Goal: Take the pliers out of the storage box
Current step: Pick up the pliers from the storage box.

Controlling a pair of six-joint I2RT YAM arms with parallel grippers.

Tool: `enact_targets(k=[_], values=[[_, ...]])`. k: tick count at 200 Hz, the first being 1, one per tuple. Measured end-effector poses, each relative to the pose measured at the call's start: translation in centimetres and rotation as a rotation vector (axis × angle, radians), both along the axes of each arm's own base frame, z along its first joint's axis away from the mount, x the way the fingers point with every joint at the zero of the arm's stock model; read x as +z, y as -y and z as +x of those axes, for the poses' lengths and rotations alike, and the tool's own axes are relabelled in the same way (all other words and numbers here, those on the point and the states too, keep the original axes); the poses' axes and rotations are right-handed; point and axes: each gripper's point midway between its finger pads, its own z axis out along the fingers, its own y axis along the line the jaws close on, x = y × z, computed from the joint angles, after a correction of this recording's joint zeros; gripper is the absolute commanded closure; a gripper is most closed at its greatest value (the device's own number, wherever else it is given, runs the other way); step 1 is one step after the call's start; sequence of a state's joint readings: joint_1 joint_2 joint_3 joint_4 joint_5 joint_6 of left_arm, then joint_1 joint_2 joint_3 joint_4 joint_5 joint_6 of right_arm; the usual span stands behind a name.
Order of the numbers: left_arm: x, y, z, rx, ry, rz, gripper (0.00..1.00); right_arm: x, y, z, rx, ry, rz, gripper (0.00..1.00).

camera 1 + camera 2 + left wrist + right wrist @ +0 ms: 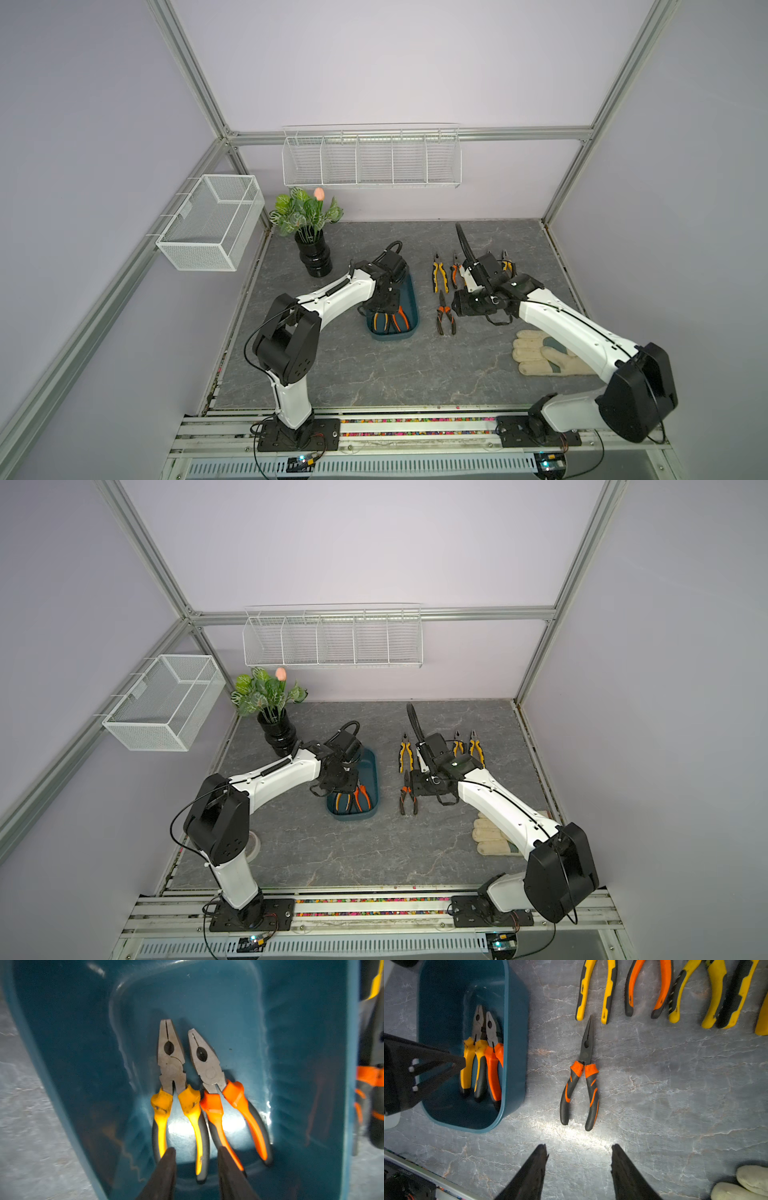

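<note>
Left claw (196, 1148) part-open above yellow pliers (171, 1064) handle in storage box (301, 1064); right claw (578, 1145) part-open, empty

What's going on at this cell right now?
The left gripper is down inside the storage box, its fingers above one handle of the yellow-handled pliers; orange-handled pliers lie beside them. The right gripper hangs open and empty over the table near the long-nose pliers. More pliers already lie in a row on the table.
</note>
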State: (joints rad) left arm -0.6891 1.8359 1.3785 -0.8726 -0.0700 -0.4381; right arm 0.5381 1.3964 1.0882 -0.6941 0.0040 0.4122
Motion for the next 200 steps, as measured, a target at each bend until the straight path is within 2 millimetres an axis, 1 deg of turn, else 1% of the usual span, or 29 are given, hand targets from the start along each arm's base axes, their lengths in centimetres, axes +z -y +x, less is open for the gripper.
enact_targets(k=[37, 66, 92, 148, 159, 165, 189, 200], values=[[-0.9, -1.2, -0.1, -0.006, -0.027, 0.106, 0.63, -0.2, 0.2, 0.0, 0.011, 0.001, 0.023, 0.47], [-1.7, -2.1, -0.6, -0.012, -0.056, 0.162, 0.57, -0.7, 0.6, 0.0, 0.011, -0.004, 0.036, 0.46], [-2.3, -2.5, -0.9, -0.021, -0.071, 0.181, 0.55, -1.1, 0.8, -0.3, 0.008, -0.019, 0.042, 0.46], [-4.9, -2.8, -1.8, -0.029, -0.105, 0.192, 0.55, -1.1, 0.7, -0.3, 0.014, -0.019, 0.051, 0.46], [-5.2, -2.7, -1.9, -0.029, -0.112, 0.187, 0.59, -1.1, 0.7, -0.3, 0.014, -0.02, 0.051, 0.46], [-5.2, -2.7, -1.9, -0.029, -0.112, 0.183, 0.65, -1.1, 0.7, -0.4, 0.014, -0.02, 0.051, 0.46], [-5.5, -2.9, -1.7, -0.012, -0.106, 0.178, 0.91, -1.1, 0.7, -0.4, 0.014, -0.021, 0.05, 0.46], [-5.4, -2.7, -1.5, -0.023, -0.103, 0.163, 1.0, -1.1, 0.7, -0.4, 0.014, -0.021, 0.05, 0.46]])
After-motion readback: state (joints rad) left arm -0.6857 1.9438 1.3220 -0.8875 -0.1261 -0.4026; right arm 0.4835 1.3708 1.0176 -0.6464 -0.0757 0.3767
